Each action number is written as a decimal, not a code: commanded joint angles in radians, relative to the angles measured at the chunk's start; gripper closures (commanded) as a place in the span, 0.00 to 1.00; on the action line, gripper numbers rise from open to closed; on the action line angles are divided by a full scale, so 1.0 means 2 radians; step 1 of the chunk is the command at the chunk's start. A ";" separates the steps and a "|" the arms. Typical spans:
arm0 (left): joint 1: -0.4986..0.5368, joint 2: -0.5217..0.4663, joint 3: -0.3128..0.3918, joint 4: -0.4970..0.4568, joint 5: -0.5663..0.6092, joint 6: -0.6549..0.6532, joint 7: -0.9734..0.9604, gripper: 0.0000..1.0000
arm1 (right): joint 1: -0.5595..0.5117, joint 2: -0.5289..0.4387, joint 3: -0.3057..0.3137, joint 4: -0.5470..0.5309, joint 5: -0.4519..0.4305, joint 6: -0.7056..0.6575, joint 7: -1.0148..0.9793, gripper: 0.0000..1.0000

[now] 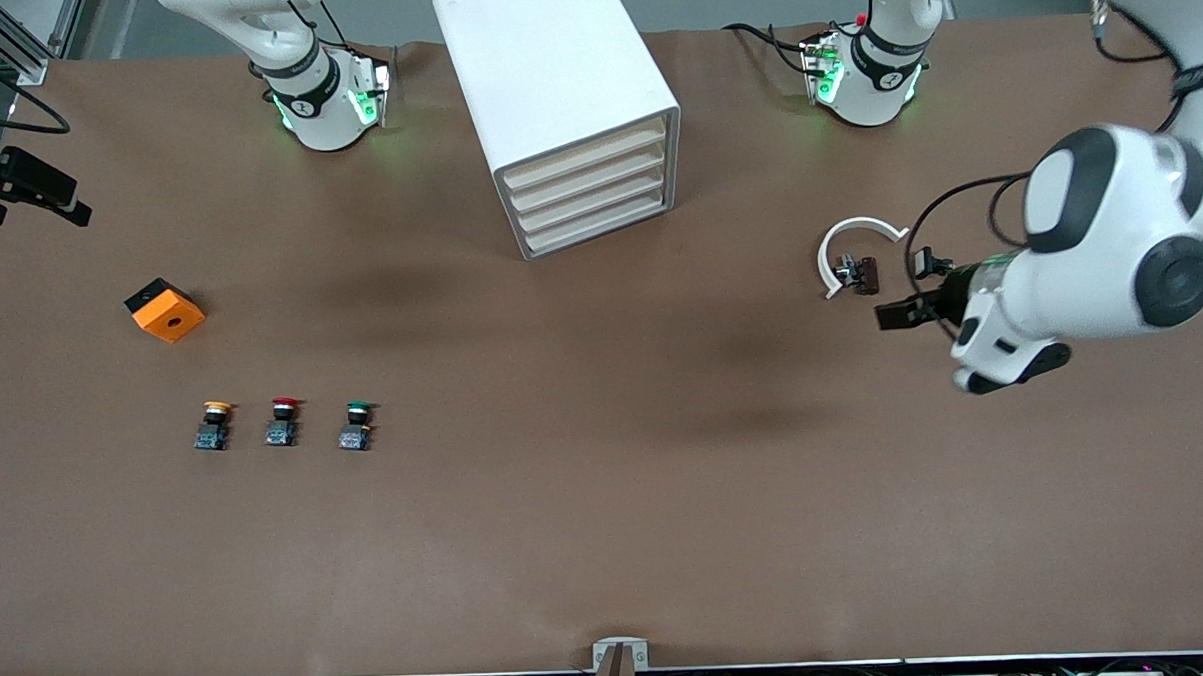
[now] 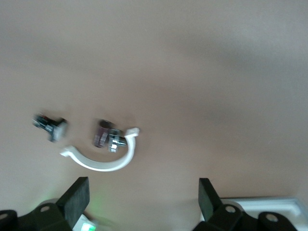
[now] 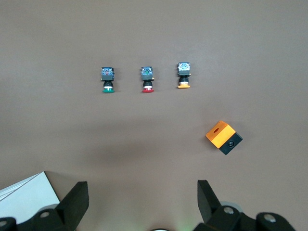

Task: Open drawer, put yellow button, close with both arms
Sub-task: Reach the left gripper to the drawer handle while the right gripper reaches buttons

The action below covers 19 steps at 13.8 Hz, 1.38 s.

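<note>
Drawer (image 1: 596,190): one of four cream-fronted trays stacked in the white cabinet (image 1: 552,80), all pushed in flush; cabinet stands on the brown table (image 1: 607,498) between my two bases, fronts turned toward the front camera and a little toward my left arm's end.

Yellow button (image 1: 213,424): on its side on the table toward my right arm's end, first in a row of three with the red button (image 1: 282,420) just beside it and the green button (image 1: 356,425) next along. Untouched. Orange cube (image 1: 165,309) with a hole lies farther from the front camera than the row, well apart from it.

Left gripper (image 1: 901,313): fingers (image 2: 74,198) spread wide, holding nothing, touching nothing. It hangs over bare table toward my left arm's end, just beside a white curved clip (image 1: 854,249) and a small dark metal part (image 1: 859,274) lying inside its curve. My left wrist view shows a second small dark part (image 2: 49,126) near the clip; too blurred to identify.

Right gripper (image 3: 142,199): fingers (image 3: 77,199) spread wide, empty, up over the table with the three buttons and the cube below. In the front view only its dark tip shows at the picture's edge; the rest is cut off.

Hard to make out: the drawers' handles, if any; the buttons' base markings.
</note>
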 commanded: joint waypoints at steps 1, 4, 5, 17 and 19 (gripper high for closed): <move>-0.037 0.051 -0.002 0.043 -0.006 -0.008 -0.132 0.00 | -0.003 0.006 -0.001 0.012 0.001 -0.005 0.004 0.00; -0.087 0.084 -0.002 0.052 -0.007 -0.008 -0.277 0.00 | -0.003 0.046 -0.002 0.016 0.001 -0.003 0.002 0.00; -0.102 0.094 -0.002 0.053 -0.009 -0.008 -0.329 0.00 | -0.001 0.079 -0.002 0.016 0.001 0.000 0.002 0.00; -0.193 0.158 -0.001 0.052 -0.234 -0.088 -0.720 0.00 | -0.008 0.184 -0.002 -0.097 -0.023 0.289 0.005 0.00; -0.205 0.163 -0.001 0.052 -0.259 -0.088 -0.769 0.00 | -0.017 0.217 -0.002 -0.128 -0.022 0.378 0.005 0.00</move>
